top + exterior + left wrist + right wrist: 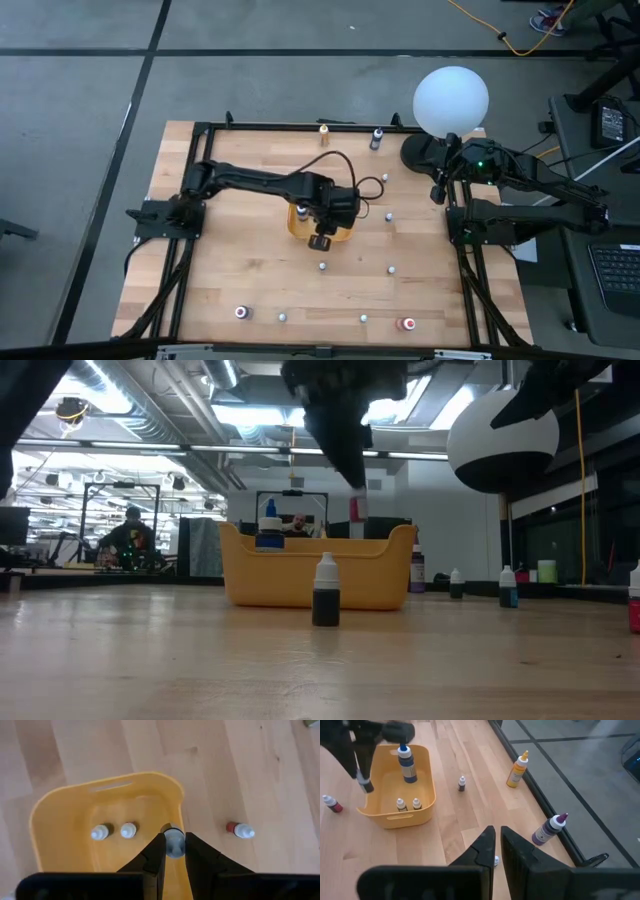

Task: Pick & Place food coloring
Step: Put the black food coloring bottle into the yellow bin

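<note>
My left gripper (pixel 173 851) hangs over the orange-yellow tray (pixel 300 228) in mid-table, shut on one tiny food coloring bottle (pixel 173 841). Two small white-capped bottles (pixel 114 831) and a taller blue bottle (pixel 407 764) stand inside the tray. Several more tiny bottles stand scattered on the table, among them a dark one (pixel 326 592) in front of the tray and a red one (pixel 240 830) beside it. My right gripper (pixel 495 851) waits shut, near the table's right edge. My left gripper pinches the tiny bottle between its two fingers (pixel 156 851), the grey-white cap end (pixel 173 838) showing between the tips. The fingers come from above, pointing down. The bottle (pixel 365 785) is lifted clear and hangs at the fingertips over the tray's rim (pixel 181 815).
A white globe lamp (pixel 451 99) stands at the far right corner on a dark base. A yellow squeeze bottle (pixel 518 769) and a purple one (pixel 549 830) stand by the far edge. A black frame (pixel 200 128) borders the table. People sit in the room behind.
</note>
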Controlling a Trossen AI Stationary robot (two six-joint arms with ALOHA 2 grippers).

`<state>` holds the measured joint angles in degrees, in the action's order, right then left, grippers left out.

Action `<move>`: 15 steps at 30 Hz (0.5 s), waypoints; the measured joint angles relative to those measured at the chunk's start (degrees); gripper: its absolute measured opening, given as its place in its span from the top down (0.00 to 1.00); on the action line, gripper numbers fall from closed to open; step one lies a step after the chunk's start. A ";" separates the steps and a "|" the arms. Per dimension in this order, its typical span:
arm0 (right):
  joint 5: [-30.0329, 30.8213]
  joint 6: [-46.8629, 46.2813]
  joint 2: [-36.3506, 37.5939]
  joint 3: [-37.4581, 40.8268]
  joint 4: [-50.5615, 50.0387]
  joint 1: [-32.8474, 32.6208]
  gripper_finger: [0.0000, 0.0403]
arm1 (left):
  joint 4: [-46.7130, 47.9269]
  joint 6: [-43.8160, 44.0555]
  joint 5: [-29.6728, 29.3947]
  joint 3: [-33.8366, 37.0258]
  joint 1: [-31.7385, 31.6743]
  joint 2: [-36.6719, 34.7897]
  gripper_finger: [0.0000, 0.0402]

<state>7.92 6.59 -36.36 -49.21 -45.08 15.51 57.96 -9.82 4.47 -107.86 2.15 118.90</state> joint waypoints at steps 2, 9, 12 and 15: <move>0.00 0.00 -0.02 0.00 -0.02 0.02 0.92 | -0.30 -0.24 0.08 0.00 -0.02 0.84 0.86; 0.00 -0.02 -0.02 0.00 -0.11 0.02 0.92 | -1.10 -2.15 0.15 -0.06 -0.02 3.96 0.86; -0.02 -0.06 0.00 0.00 -0.21 0.02 0.92 | -1.17 -2.85 0.13 -0.06 -0.02 4.89 0.86; -0.04 -0.07 -0.02 0.00 -0.24 0.02 0.92 | -1.31 -3.79 -0.40 -0.05 -0.02 5.54 0.86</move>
<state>7.88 6.52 -36.37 -49.21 -45.32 15.53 56.65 -13.62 4.07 -107.91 2.13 124.44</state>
